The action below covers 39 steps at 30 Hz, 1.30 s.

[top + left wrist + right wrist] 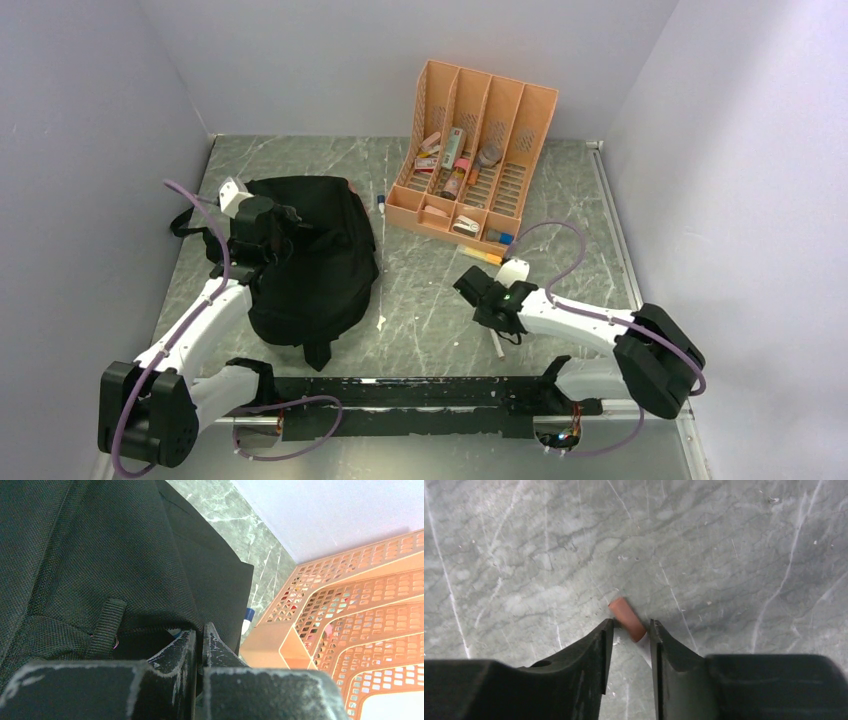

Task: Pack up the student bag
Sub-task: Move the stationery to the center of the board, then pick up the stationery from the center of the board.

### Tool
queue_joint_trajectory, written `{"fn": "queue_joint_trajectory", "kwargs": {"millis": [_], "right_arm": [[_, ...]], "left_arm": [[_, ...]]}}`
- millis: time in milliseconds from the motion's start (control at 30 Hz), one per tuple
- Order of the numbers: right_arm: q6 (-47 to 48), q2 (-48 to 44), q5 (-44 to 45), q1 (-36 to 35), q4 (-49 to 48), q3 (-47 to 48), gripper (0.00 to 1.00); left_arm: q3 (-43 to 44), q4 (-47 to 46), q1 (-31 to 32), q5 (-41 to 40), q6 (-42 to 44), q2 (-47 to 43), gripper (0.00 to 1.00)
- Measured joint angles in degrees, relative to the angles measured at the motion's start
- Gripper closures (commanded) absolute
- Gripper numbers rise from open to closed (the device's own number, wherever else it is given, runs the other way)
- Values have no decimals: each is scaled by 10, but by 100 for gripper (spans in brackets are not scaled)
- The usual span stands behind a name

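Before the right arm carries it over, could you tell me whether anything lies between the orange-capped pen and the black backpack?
Nothing visible does: only marble tabletop separates the orange-capped white pen, inside the open right hand, from the black fabric backpack. The orange slotted organizer stands farther back, off that path.

Grey marbled table (pixel 420 290) carries the student bag (pixel 320 260), an orange organizer (pixel 470 160) — and a white pen (pixel 497 345).

Plain pale lavender walls (pixel 300 60) stand at nine, twelve and three o'clock around a grey-green marbled tabletop (pixel 420 275).
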<state>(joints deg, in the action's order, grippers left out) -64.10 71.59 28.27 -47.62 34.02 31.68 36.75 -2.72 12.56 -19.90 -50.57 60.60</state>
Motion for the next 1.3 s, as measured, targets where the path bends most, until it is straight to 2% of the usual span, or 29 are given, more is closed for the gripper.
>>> {"fn": "queue_joint_trajectory", "kwargs": {"millis": [100, 400, 467, 567, 600, 733, 800, 1033, 1167, 1300], "right_arm": [[13, 12, 7, 0, -19, 3, 79], [83, 45, -12, 0, -92, 18, 86], [109, 58, -29, 0, -115, 27, 79], [152, 107, -59, -1, -137, 68, 58], [161, 122, -65, -1, -141, 82, 54], [197, 172, -74, -12, -145, 131, 44], [207, 178, -70, -26, -140, 136, 42], [213, 173, -65, -76, -109, 135, 46], [214, 150, -86, -80, -90, 120, 54], [217, 130, -108, -80, -59, 109, 67]], "left_arm": [[0, 0, 0, 0, 0, 0, 95], [0, 0, 0, 0, 0, 0, 95], [0, 0, 0, 0, 0, 0, 95], [0, 0, 0, 0, 0, 0, 95], [0, 0, 0, 0, 0, 0, 95], [1, 1, 0, 0, 0, 0, 95], [1, 1, 0, 0, 0, 0, 95], [1, 1, 0, 0, 0, 1, 95], [1, 1, 0, 0, 0, 1, 95], [1, 1, 0, 0, 0, 1, 95]]}}
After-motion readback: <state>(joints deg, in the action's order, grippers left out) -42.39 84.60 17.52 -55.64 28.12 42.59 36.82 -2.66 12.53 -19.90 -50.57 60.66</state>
